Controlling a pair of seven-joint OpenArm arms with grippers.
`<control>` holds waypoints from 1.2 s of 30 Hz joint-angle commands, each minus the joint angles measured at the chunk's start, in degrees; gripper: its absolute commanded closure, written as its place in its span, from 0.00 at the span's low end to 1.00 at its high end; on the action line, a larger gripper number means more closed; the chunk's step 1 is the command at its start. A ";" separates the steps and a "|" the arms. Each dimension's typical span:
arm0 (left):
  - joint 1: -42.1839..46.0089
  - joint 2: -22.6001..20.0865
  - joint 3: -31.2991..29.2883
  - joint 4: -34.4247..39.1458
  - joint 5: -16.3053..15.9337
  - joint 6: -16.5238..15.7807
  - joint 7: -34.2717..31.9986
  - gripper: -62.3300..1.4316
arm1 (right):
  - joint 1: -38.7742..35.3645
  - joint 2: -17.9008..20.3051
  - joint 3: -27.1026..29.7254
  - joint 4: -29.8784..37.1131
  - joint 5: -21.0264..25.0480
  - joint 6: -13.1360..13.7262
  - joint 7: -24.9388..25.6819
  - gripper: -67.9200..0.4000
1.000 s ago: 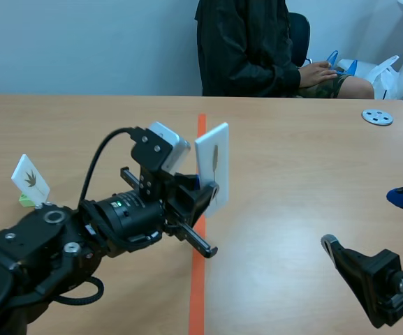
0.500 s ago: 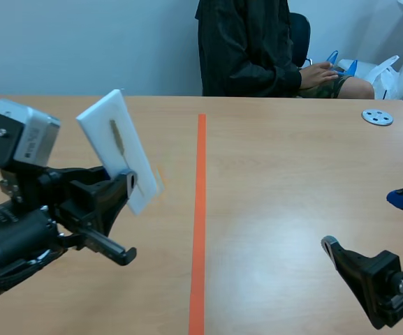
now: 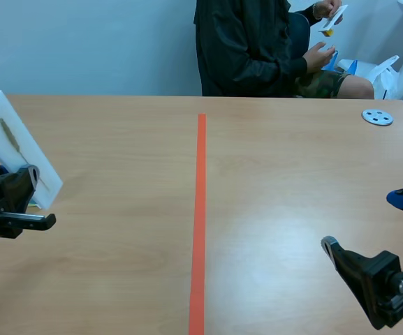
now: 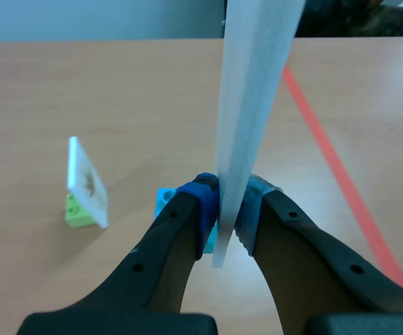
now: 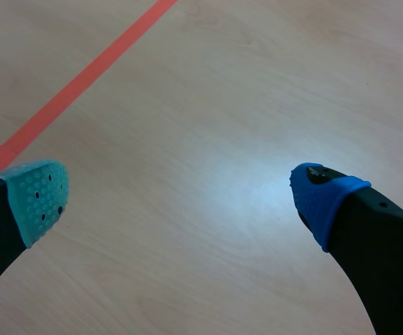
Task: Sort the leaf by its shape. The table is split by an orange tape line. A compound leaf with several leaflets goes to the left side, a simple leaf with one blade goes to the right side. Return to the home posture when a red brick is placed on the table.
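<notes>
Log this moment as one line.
left claw: shut on leaf card, left of tape line | right claw: open, holding nothing

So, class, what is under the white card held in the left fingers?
A light-blue block shows just under the white card, beside the left fingers. The card and fingers cover most of it, so whether it joins the card cannot be seen.
</notes>
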 commanded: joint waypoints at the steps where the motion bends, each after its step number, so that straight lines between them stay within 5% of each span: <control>1: -0.39 0.13 -0.31 -1.79 -0.87 0.74 -1.62 0.92 | 0.96 -0.04 0.66 1.01 0.20 -0.02 0.85 0.00; 25: -17.86 1.38 -1.60 -32.83 -1.62 4.98 -11.78 0.92 | 0.98 -0.04 0.66 1.01 0.20 -0.02 0.87 0.00; 36: -20.87 1.38 -1.60 -40.17 -1.62 4.96 -14.97 0.91 | 0.98 -0.04 0.66 1.01 0.20 -0.02 0.85 0.00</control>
